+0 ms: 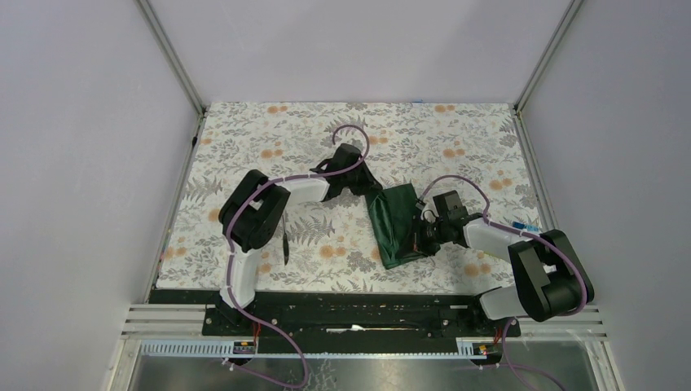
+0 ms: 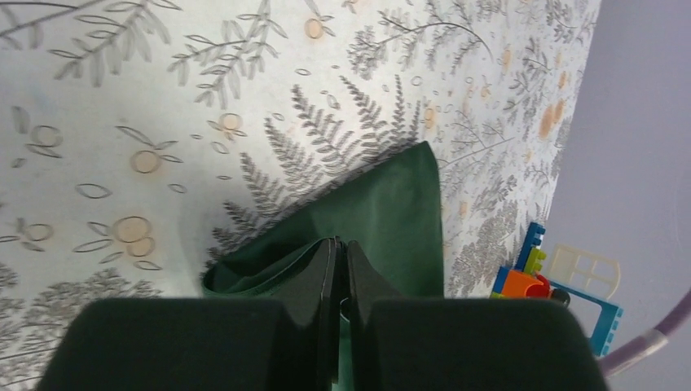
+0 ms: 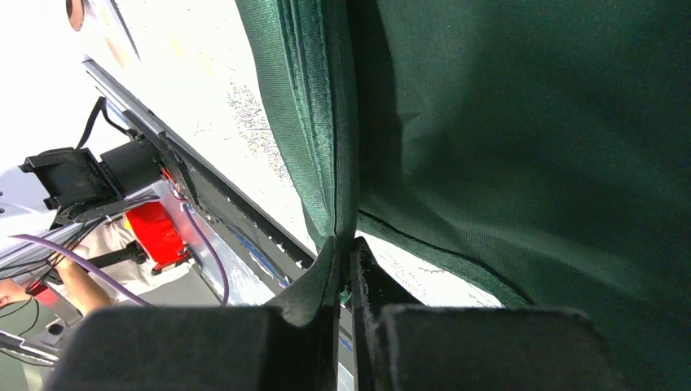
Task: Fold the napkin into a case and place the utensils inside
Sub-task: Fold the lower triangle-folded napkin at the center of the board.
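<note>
The dark green napkin [image 1: 398, 224] lies folded into a long narrow case shape in the middle of the table. My left gripper [image 1: 371, 192] is at its far left corner, shut on a fold of the napkin [image 2: 391, 212], whose layers gape open to the left of the fingers [image 2: 326, 269]. My right gripper [image 1: 424, 232] is at the napkin's right edge, shut on the hemmed edge of the cloth [image 3: 530, 122], which rises above the fingertips [image 3: 330, 261]. A thin black knife [image 1: 286, 248] lies on the tablecloth beside the left arm. The spoon is out of view.
The floral tablecloth [image 1: 269, 138] covers the table between white walls. Small coloured toy blocks [image 1: 523, 226] sit at the right edge, also seen as blocks [image 2: 554, 281] in the left wrist view. A black rail [image 1: 358, 314] runs along the near edge.
</note>
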### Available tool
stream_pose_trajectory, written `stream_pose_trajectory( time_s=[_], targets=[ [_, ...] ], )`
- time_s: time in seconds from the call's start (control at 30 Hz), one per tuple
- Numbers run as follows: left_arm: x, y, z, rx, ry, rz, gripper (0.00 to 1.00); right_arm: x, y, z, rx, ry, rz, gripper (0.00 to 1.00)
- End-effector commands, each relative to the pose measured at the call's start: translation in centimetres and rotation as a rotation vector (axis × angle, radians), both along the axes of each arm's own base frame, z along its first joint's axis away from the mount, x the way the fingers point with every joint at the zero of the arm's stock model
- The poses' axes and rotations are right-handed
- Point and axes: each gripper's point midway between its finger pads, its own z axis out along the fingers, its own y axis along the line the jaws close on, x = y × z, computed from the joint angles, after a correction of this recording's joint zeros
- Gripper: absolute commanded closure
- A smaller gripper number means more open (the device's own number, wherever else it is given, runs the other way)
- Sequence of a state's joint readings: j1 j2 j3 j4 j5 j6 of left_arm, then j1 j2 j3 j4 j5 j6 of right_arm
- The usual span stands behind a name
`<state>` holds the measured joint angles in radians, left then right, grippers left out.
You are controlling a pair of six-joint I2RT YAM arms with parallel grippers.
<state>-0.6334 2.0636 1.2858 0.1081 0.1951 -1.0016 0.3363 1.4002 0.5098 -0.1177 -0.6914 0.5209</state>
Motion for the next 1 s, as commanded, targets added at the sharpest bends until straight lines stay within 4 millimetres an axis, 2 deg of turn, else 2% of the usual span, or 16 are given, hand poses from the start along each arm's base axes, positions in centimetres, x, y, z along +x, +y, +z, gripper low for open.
stream_pose_trajectory(
  time_s=[0.0, 0.1, 0.33, 0.53, 0.97],
  targets=[
    [0.9, -2.5, 4.0, -0.059, -0.115, -0.021, 0.96, 0.8, -0.3, 0.7, -0.018, -0.044, 0.002, 1.0],
    [0.7, -2.8, 4.5, -0.053, -0.135, -0.021, 0.98, 0.8, -0.4, 0.6, -0.025, -0.042, -0.002, 1.0],
    [0.9, -2.9, 2.9, -0.041, -0.108, -0.017, 0.99, 0.9, -0.7, 0.3, -0.049, -0.043, -0.015, 1.0],
    [1.9, -1.9, 2.4, -0.033, -0.108, 0.013, 1.0, 0.9, -0.9, 0.0, -0.063, -0.04, -0.019, 0.94],
    [2.4, -2.1, 0.6, -0.036, -0.08, 0.011, 1.0, 1.5, -1.3, 0.0, -0.102, -0.048, -0.025, 0.84]
  ],
)
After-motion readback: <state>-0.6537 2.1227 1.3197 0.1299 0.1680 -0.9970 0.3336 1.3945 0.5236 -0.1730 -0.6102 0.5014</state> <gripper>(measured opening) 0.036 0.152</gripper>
